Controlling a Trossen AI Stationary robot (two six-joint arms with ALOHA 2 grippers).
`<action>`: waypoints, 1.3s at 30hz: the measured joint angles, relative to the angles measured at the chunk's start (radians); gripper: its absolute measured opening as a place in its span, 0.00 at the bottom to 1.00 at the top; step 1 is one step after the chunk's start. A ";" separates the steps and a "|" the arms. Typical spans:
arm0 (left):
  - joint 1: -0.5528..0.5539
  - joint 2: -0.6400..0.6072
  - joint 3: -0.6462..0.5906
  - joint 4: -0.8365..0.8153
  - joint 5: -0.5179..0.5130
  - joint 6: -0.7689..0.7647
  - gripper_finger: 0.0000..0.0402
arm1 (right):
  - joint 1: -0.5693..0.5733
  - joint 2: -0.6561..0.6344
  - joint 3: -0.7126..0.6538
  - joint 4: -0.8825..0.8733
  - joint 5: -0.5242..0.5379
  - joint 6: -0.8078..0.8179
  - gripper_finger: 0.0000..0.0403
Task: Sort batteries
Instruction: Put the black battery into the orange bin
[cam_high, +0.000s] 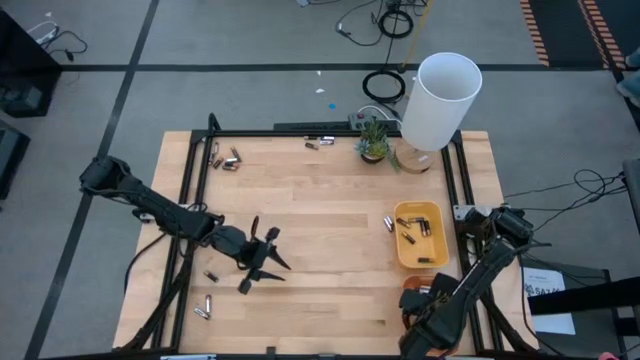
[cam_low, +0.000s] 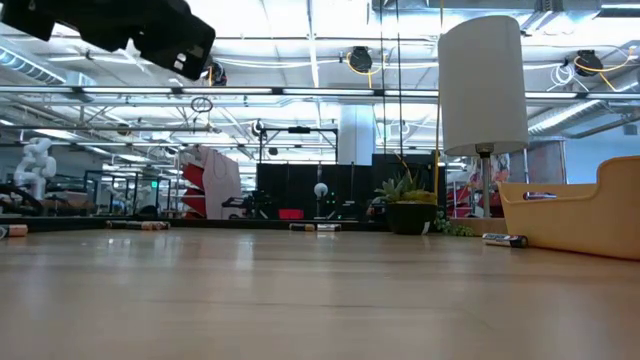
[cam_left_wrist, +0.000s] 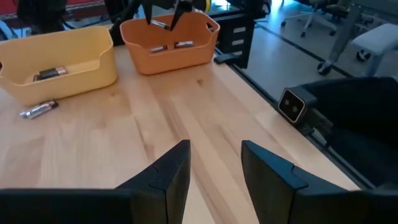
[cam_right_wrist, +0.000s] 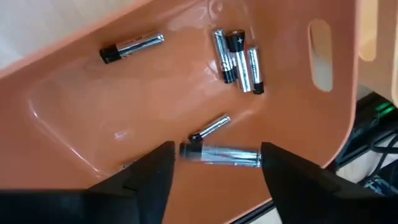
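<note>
So the batteries are scattered all over: six of them lie in the orange tray (cam_right_wrist: 186, 93), with one silver battery (cam_right_wrist: 221, 155) right between the right gripper's (cam_right_wrist: 214, 168) fingers. Those fingers are spread apart on either side of it, not pinching it, so it looks loose in the air above the tray floor. A few more sit in the yellow tray (cam_high: 419, 236), one stray battery (cam_high: 389, 224) lies just beside that tray's left wall, a small bunch (cam_high: 229, 160) sits near the far left corner of the table, a pair (cam_high: 319, 143) lies at the far edge, and a couple (cam_high: 203, 307) lie near the front left.

The right arm is folded down over the orange tray at the front right corner, gripper pointing into it. The left arm stretches in from the left edge, and the left gripper (cam_high: 262, 260) hangs over the bare wood left of center, fingers partly open with nothing between them.

The table (cam_high: 320, 200) is light butcher-block wood. A white lamp (cam_high: 440, 100) and a little potted plant (cam_high: 373, 138) stand at the far right. Behind it all is a big workshop with ceiling lights.
</note>
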 joint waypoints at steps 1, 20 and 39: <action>0.000 0.000 0.002 0.000 0.000 0.001 0.38 | -0.002 0.000 0.000 -0.001 -0.001 -0.014 0.61; 0.033 0.000 0.002 -0.009 -0.055 0.108 0.38 | -0.104 0.000 0.181 -0.091 0.095 -0.024 0.73; 0.071 0.000 0.002 0.076 -0.057 0.241 0.38 | -0.707 0.000 0.092 -0.058 0.311 -0.667 0.69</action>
